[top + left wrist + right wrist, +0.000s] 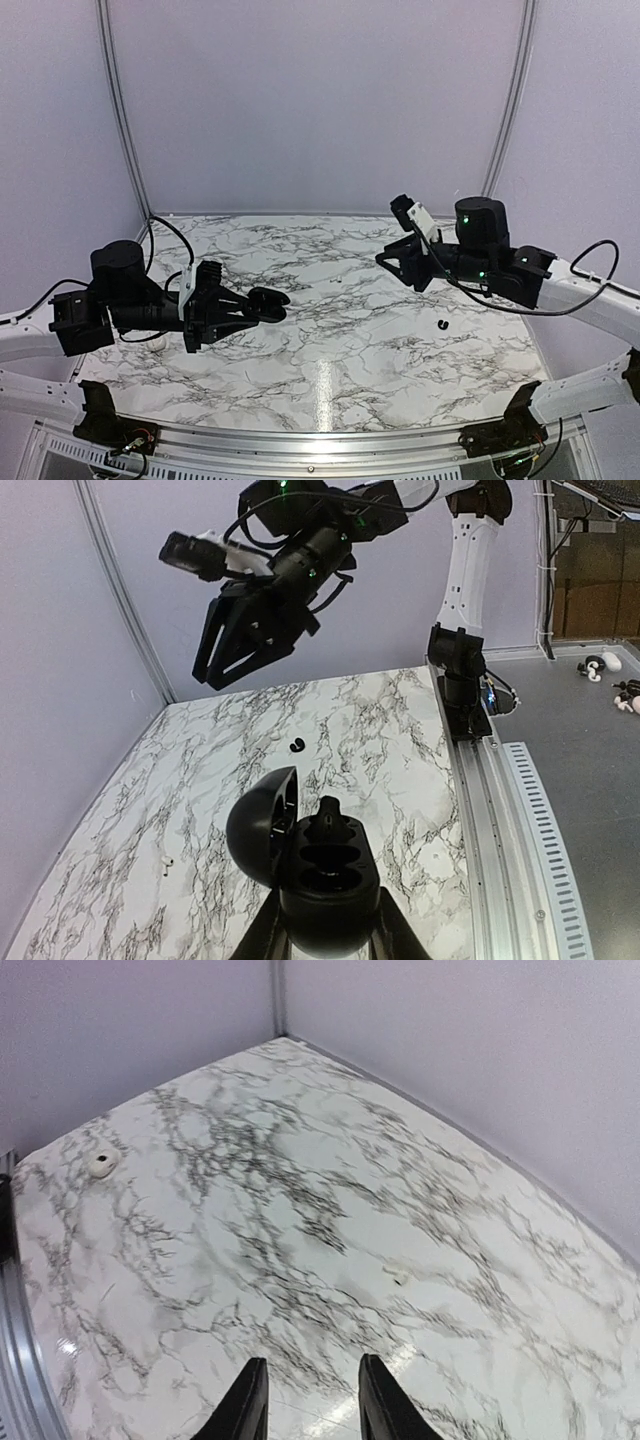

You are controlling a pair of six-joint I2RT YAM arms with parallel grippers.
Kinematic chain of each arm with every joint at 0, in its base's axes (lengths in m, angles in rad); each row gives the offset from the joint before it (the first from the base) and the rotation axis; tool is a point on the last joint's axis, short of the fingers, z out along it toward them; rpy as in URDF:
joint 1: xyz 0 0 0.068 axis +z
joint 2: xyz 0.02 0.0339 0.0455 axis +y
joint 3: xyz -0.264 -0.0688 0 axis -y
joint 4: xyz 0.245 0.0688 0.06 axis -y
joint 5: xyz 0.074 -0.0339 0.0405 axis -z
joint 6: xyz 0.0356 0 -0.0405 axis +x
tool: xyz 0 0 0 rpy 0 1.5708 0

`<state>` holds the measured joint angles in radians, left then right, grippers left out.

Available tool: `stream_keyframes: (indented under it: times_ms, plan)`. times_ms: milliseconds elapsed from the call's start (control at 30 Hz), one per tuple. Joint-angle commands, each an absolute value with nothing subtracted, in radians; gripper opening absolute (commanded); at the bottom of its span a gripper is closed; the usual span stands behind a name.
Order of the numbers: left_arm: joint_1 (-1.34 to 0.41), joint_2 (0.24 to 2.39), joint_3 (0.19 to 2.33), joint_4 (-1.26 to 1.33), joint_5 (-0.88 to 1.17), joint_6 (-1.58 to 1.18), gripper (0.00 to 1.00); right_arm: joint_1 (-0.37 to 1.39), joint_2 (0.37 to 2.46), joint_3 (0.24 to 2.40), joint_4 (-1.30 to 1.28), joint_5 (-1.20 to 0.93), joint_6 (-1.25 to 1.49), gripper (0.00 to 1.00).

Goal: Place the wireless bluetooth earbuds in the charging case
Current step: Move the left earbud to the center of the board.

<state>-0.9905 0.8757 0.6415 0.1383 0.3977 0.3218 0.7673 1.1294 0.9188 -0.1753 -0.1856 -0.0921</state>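
Left pincer (330,912) clasps the open black charging case (322,860); right pincer (310,1400) gapes empty above the table (330,350).

**Clerk:** Arms, how many?
**Checker:** Two: left arm (120,290), right arm (490,255).
**Clerk:** Grippers?
**Checker:** Two, one per arm: left gripper (255,308), right gripper (312,1400). Two fingers each, four in all.
**Clerk:** Charging cases?
**Checker:** One charging case (325,880), black, with one hinged lid (262,825).
**Clerk:** Earbuds?
**Checker:** One black earbud (443,325) counted lying loose. I cannot tell whether another sits inside the case.
**Clerk:** Tables?
**Checker:** One marbled table (330,350).
**Clerk:** Sundries?
**Checker:** One white round fitting (101,1161) in the tabletop. One pale speck (165,863), too small to name.
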Motion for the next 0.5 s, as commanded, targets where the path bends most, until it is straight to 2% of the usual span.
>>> stream_keyframes:
  times_ms: [0, 67, 167, 333, 467]
  plan:
    - [-0.994, 0.874, 0.657, 0.178, 0.387, 0.319, 0.00, 0.569, 1.170, 0.863, -0.241, -0.113, 0.098, 0.29]
    - [-0.994, 0.877, 0.657, 0.178, 0.388, 0.318, 0.00, 0.489, 1.210, 0.830, -0.276, -0.116, 0.122, 0.27]
    - [-0.994, 0.878, 0.655, 0.178, 0.388, 0.318, 0.00, 0.422, 1.278, 0.788, -0.309, -0.108, 0.117, 0.31]
    - [-0.994, 0.876, 0.655, 0.176, 0.386, 0.319, 0.00, 0.409, 1.415, 0.827, -0.392, -0.019, 0.087, 0.34]
    - [-0.994, 0.882, 0.656, 0.174, 0.388, 0.321, 0.00, 0.408, 1.510, 0.851, -0.426, 0.142, 0.068, 0.37]
